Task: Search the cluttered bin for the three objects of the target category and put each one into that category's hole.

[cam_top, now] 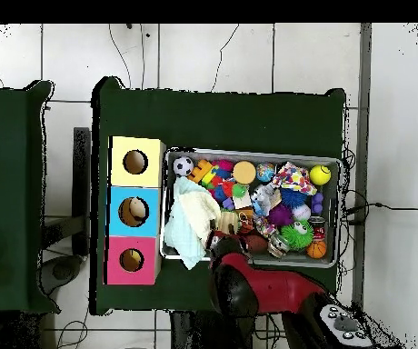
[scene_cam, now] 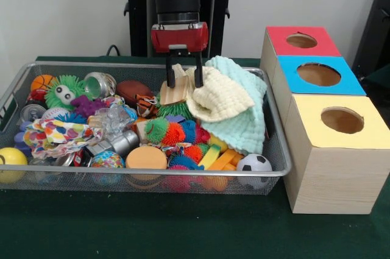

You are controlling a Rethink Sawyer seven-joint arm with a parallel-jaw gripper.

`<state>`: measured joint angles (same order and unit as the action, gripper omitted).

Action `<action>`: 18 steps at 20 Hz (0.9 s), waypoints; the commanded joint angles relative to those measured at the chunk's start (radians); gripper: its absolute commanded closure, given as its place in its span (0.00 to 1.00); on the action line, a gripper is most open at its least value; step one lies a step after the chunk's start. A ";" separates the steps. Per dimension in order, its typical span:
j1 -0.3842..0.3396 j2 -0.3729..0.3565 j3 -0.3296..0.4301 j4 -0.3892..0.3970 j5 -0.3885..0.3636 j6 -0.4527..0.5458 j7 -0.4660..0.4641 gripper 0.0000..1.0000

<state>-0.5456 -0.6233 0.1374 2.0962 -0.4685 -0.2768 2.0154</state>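
Observation:
The bin (scene_cam: 277, 170) is a long silver wire-mesh basket full of toys, balls and cloths; it also shows in the overhead view (cam_top: 249, 153). The hole (scene_cam: 301, 41) is in the red top of the farthest wooden box, also seen from overhead (cam_top: 131, 260). My gripper (scene_cam: 184, 79) hangs over the bin's far edge, open. Its fingers (scene_cam: 171, 80) straddle a corner of a cream cloth (scene_cam: 218, 97) and the top of a pale wooden piece (scene_cam: 173, 92). From overhead the gripper (cam_top: 220, 238) sits at the bin's near rim, beside the cloths.
A mint cloth (scene_cam: 244, 119) lies under the cream one at the bin's right end. A soccer ball (scene_cam: 254, 163), orange disc (scene_cam: 146, 157), spiky balls (scene_cam: 177, 132), brown football (scene_cam: 133, 89), green fuzzy toy (scene_cam: 64, 91) and yellow ball (scene_cam: 11, 158) fill the rest. Blue-topped (scene_cam: 319, 74) and yellow-topped (scene_cam: 342, 120) boxes stand right.

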 commanded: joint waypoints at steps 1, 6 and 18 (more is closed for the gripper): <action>0.000 0.041 -0.074 -0.055 -0.033 -0.107 0.095 0.00; -0.022 -0.019 -0.062 -0.055 -0.046 -0.056 0.080 0.00; -0.080 -0.189 0.054 -0.017 -0.013 0.195 0.058 0.00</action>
<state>-0.5984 -0.7445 0.0920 2.0969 -0.4846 -0.2359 2.0154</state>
